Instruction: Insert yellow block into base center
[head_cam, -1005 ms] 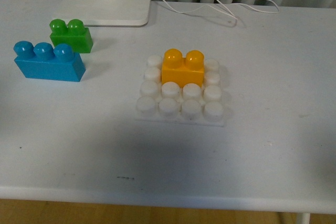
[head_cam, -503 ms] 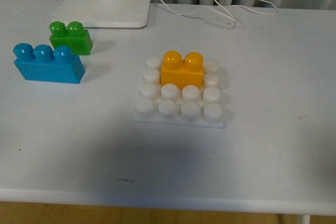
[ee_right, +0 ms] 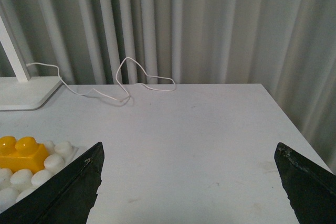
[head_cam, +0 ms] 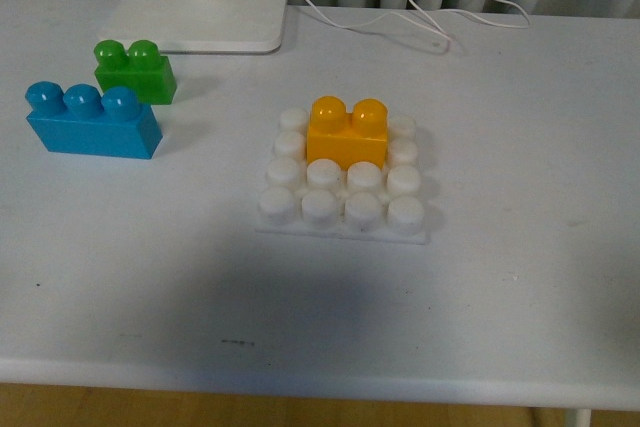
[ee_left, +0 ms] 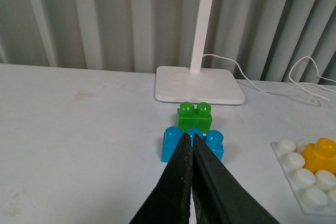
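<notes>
Sitting on the base [head_cam: 345, 187], apparently seated, the yellow block [head_cam: 347, 132] has bare table around; left claw [ee_left: 189, 140] pinched together, right claw [ee_right: 189, 182] spread wide.

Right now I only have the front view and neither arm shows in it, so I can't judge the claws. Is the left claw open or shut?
Observer: The left claw is shut, its two dark fingers pressed together, holding nothing.
Operator: And the right one?
Observer: The right claw is wide open and empty, with bare table between its fingers.
Operator: What is the left claw aimed at?
Observer: In the left wrist view its tips overlap the blue brick, with the green brick just behind; whether they touch the blue brick I cannot tell.
</notes>
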`<state>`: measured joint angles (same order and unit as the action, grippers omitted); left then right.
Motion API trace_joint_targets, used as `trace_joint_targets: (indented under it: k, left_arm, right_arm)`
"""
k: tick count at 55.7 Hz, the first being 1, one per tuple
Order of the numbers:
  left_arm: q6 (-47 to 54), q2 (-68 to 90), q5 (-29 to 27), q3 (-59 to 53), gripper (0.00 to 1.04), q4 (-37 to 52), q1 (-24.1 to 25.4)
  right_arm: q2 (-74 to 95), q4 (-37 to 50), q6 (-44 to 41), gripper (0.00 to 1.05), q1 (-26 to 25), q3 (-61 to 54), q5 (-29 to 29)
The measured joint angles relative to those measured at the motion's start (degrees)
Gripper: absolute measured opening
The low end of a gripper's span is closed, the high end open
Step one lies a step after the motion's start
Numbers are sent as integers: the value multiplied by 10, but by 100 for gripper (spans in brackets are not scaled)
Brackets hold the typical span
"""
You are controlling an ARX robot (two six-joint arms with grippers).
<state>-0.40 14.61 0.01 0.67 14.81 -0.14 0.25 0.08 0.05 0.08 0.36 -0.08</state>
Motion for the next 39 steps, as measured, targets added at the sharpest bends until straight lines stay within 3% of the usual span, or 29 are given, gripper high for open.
trace_joint_targets:
  k: [18, 23, 39]
  left_arm:
    - [0, -53, 0, 0, 4, -53, 0]
    - [0, -137, 0, 0, 4, -144, 0]
    - [0, -143, 0, 0, 4, -147, 0]
  right_arm:
    - [0, 0, 0, 95, 0, 0, 0]
    - [0, 0, 0, 95, 0, 0, 0]
    - [0, 0, 0, 95, 0, 0, 0]
